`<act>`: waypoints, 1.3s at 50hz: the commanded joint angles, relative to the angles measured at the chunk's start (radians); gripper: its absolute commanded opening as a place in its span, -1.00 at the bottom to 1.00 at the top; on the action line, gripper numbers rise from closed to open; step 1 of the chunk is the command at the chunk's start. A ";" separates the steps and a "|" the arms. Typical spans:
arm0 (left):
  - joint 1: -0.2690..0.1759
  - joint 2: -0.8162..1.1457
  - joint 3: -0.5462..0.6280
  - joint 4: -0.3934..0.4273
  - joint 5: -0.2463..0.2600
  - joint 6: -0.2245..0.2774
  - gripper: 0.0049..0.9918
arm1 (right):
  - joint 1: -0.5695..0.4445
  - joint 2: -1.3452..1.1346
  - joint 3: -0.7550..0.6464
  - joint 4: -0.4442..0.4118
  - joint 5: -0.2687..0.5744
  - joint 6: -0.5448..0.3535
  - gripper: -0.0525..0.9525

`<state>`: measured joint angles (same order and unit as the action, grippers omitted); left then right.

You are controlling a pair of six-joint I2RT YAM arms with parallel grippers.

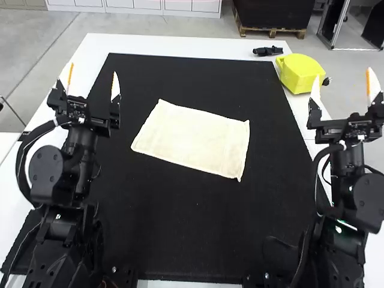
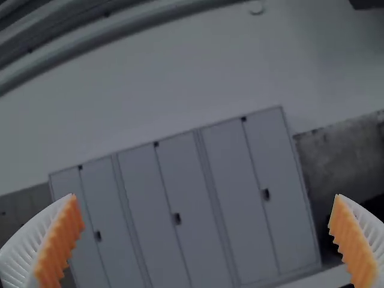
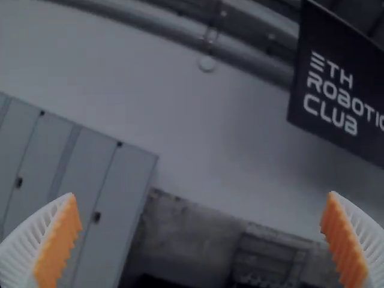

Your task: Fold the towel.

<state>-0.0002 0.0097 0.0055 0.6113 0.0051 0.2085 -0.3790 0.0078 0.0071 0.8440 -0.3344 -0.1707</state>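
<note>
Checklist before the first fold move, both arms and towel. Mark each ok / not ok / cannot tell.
1. Left gripper jaws open: ok
2. Right gripper jaws open: ok
3. Towel spread out on black mat: ok
4. Yellow object apart from towel: ok
5. Jaws at towel edges: not ok, both off to its sides
6. Towel single-layered: cannot tell

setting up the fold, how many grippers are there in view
2. In the high view, the left gripper is raised to the left of the towel, and the right gripper is raised to the towel's right.
</note>
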 commanded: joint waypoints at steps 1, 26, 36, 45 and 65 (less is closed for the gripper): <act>0.005 -0.013 -0.004 -0.021 0.039 -0.044 0.94 | -0.014 -0.009 -0.002 -0.017 -0.043 0.082 0.93; 0.011 -0.002 0.053 -0.160 0.085 -0.052 0.94 | -0.049 0.006 0.200 -0.436 -0.100 0.122 0.93; 0.006 0.055 0.179 -0.220 0.088 -0.052 0.94 | -0.090 0.087 0.258 -0.434 -0.109 0.191 0.93; 0.005 0.276 0.395 -0.300 0.095 -0.052 0.94 | -0.143 0.271 0.419 -0.436 -0.138 0.226 0.93; 0.022 0.811 0.669 -0.142 0.088 0.003 0.94 | -0.084 0.913 0.757 -0.427 -0.135 0.240 0.93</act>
<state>0.0025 0.7414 0.6270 0.4381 0.0837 0.1905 -0.5331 0.7788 0.6899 0.4095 -0.4923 0.0540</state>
